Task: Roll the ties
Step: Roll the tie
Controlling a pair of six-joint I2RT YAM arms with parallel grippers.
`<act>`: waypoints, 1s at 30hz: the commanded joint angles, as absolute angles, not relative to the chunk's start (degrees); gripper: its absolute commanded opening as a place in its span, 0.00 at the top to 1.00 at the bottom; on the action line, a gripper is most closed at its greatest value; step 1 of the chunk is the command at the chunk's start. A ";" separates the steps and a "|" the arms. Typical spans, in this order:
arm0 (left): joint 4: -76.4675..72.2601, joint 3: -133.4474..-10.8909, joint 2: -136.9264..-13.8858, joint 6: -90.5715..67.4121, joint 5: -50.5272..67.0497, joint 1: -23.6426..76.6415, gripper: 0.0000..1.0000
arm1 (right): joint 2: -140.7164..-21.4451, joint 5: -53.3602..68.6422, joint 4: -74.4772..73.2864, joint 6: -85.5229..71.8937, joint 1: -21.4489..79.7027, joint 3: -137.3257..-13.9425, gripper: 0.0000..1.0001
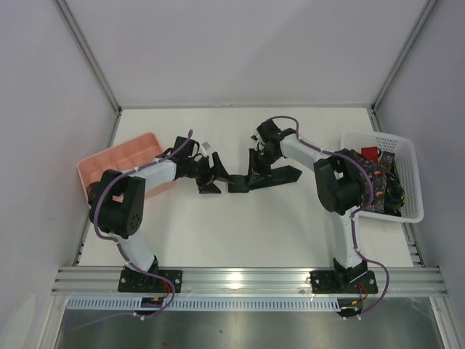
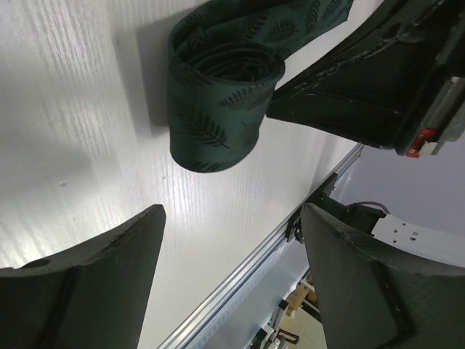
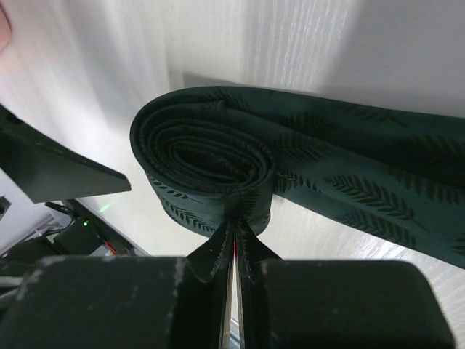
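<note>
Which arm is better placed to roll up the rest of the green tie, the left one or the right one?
Right, probably. The right gripper is shut on the wall of the half-rolled green leaf-patterned tie, whose tail lies unrolled beside it. The left gripper is open and apart from the coil.

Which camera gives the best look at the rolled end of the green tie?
The right wrist view: the green tie coil fills the frame, its layers visible, with the right tool pinching its edge. The left wrist view shows the coil side-on at the top. The top view shows only a dark strip between the arms.
</note>
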State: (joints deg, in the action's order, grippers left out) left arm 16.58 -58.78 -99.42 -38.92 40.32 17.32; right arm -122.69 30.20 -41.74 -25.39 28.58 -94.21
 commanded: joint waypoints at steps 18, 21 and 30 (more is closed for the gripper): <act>21.18 -70.84 -107.14 -29.36 35.59 17.31 0.19 | -123.93 28.48 -42.19 -23.02 26.37 -100.37 0.91; 23.28 -73.12 -109.68 -27.61 34.89 17.31 0.17 | -122.17 28.56 -42.97 -24.86 26.45 -99.76 0.88; 23.21 -77.60 -116.53 -23.83 39.64 17.40 0.16 | -121.55 31.29 -38.15 -27.07 27.51 -96.33 0.64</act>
State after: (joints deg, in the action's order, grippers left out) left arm 23.29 -74.59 -115.28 -27.88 37.28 17.34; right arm -124.18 29.74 -40.93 -26.20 26.96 -96.90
